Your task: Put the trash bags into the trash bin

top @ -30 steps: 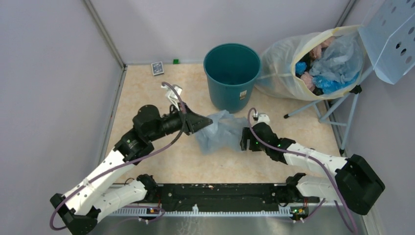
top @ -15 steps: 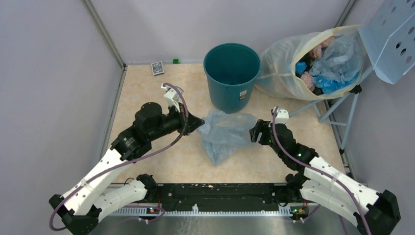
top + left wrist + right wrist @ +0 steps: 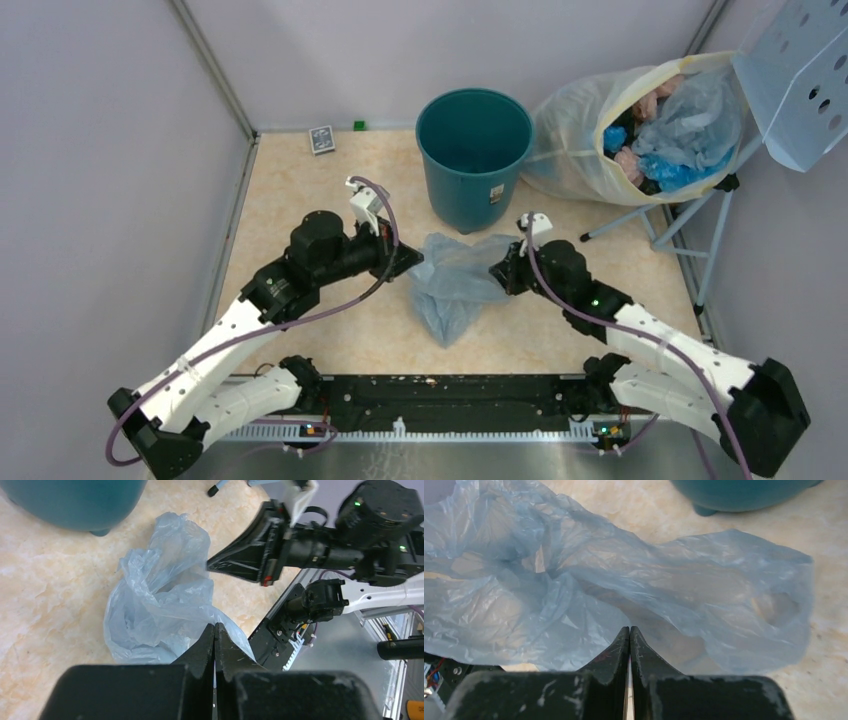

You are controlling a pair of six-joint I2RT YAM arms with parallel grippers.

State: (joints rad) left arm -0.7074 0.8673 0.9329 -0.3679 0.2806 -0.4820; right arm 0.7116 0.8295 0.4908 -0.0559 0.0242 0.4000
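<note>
Beige marbled bench [image 3: 300, 190], camera above and behind the arm bases.

Thin, crinkly, translucent pale-blue plastic bag [image 3: 455, 285] is at mid-bench, strung between the two arms, just on the near side of the round, tapered dark-teal plastic bin [image 3: 465, 205]. The bag is outside the bin. The right wrist view shows a strip of bare bench between the bag's far edge and the bin's foot. The bag's upper part is spread side to side between the fingertips. The rest narrows to a crumpled tail pointing at the near edge.

Left fingers [image 3: 414, 263] are at the bag's left edge, pointing right. In the left wrist view they are pressed flat together with only a hairline seam, tips over bunched film. The film looks pinched there, so they are holding the bag.

Right fingers [image 3: 497, 274] are at the bag's right edge, pointing left, facing the other pair across the bag. In the right wrist view they are likewise closed to a hairline, tips against the film. From the left wrist camera the bag's edge runs past these tips without drawing to a point, so whether it is gripped, cannot tell.

The bin is upright, with a small white label [image 3: 496, 193] low on the side facing the arms.

Right of the bin is a big yellowish translucent sack [image 3: 580, 130], its mouth open and stuffed with blue and pink bags. Whether it touches the bin or only sits beside it, cannot tell. A pale-blue perforated panel [image 3: 800, 80] stands at its far right.

In the back-left corner are a small dark patterned box [image 3: 321, 139] and a small green block [image 3: 359, 125], well apart from the bag.
</note>
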